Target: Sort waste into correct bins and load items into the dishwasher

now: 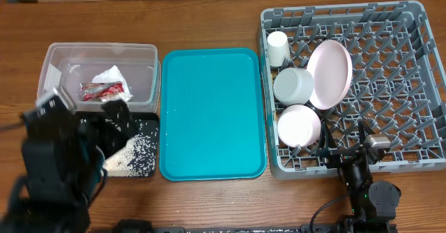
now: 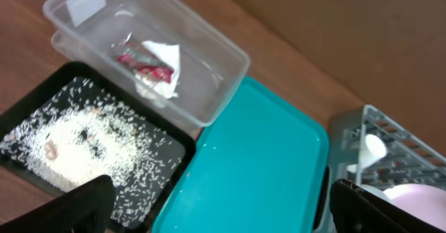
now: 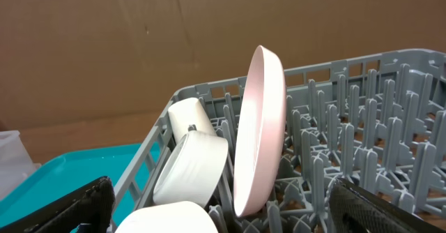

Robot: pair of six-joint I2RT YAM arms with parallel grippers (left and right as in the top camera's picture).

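The grey dish rack point(image 1: 390, 86) at the right holds the pink plate point(image 1: 329, 72) on edge, the white cup point(image 1: 277, 47) and two white bowls point(image 1: 293, 84) point(image 1: 299, 125). The clear tub point(image 1: 101, 76) at the left holds the red wrapper point(image 1: 103, 90) and white napkin point(image 1: 110, 74). The black tray point(image 1: 143, 153) in front of it holds rice point(image 1: 132, 156). My left gripper point(image 2: 223, 212) is open and empty, above the black tray's far side. My right gripper point(image 3: 223, 212) is open and empty at the rack's near edge, facing the plate point(image 3: 259, 132) and bowls point(image 3: 189, 167).
The teal serving tray point(image 1: 212, 111) lies between the bins and the rack, with nothing on it. It also shows in the left wrist view point(image 2: 258, 170). The right arm's base point(image 1: 369, 184) sits just in front of the rack.
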